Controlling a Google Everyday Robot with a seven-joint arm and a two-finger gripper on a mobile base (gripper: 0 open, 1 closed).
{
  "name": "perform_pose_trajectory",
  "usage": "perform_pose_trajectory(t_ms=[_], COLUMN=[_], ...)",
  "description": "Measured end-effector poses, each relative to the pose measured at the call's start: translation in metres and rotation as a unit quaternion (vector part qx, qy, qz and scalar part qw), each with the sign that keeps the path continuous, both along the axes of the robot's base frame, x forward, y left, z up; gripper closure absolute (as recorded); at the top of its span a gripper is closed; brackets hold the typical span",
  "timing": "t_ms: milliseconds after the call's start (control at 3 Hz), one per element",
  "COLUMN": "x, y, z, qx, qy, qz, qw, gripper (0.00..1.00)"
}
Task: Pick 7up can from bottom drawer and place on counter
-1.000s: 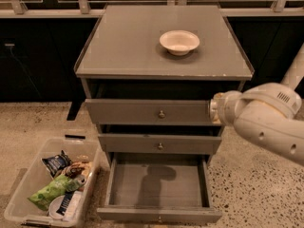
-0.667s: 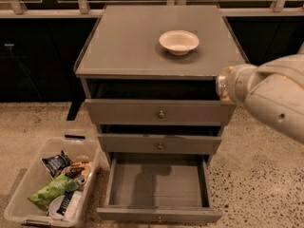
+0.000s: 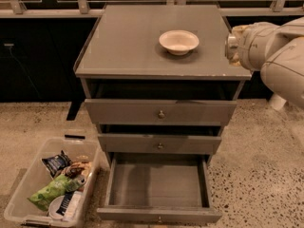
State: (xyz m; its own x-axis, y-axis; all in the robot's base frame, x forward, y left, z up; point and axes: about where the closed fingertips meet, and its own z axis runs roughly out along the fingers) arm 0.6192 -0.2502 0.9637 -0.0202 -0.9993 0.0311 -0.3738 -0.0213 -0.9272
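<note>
The grey counter [image 3: 128, 42] is standing on a speckled stone floor [image 3: 259, 170], with dark glazing running behind it. The gripper [image 3: 231, 45] is hovering at the counter's right edge, on the end of a white arm; whether it is apart or together I cannot tell. A pale bowl [image 3: 179, 42] is resting just to its left. Well below it the bottom drawer [image 3: 159, 215] is standing pulled out. Farther left, a clear bin [image 3: 24, 189] is holding snack bags. The 7up can I am not making out anywhere.

Soft overhead light; jaws right of counter [image 3: 133, 42]
</note>
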Motion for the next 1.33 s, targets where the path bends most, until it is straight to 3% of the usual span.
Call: perform_pose_trajectory(t_ms=[333, 667, 1000, 1333], x=[0.005, 0.042, 0.093, 0.146], y=[0.003, 0.004, -0.007, 0.0], z=[-0.009, -0.032, -0.035, -0.003], qx=[-0.008, -0.017, -0.056, -0.097], qy=[0.017, 0.076, 0.105, 0.064], qz=[0.003, -0.008, -0.01, 0.024], qw=[0.9998, 0.9969, 0.9928, 0.9929], gripper=[1.0, 1.0, 1.0, 1.0])
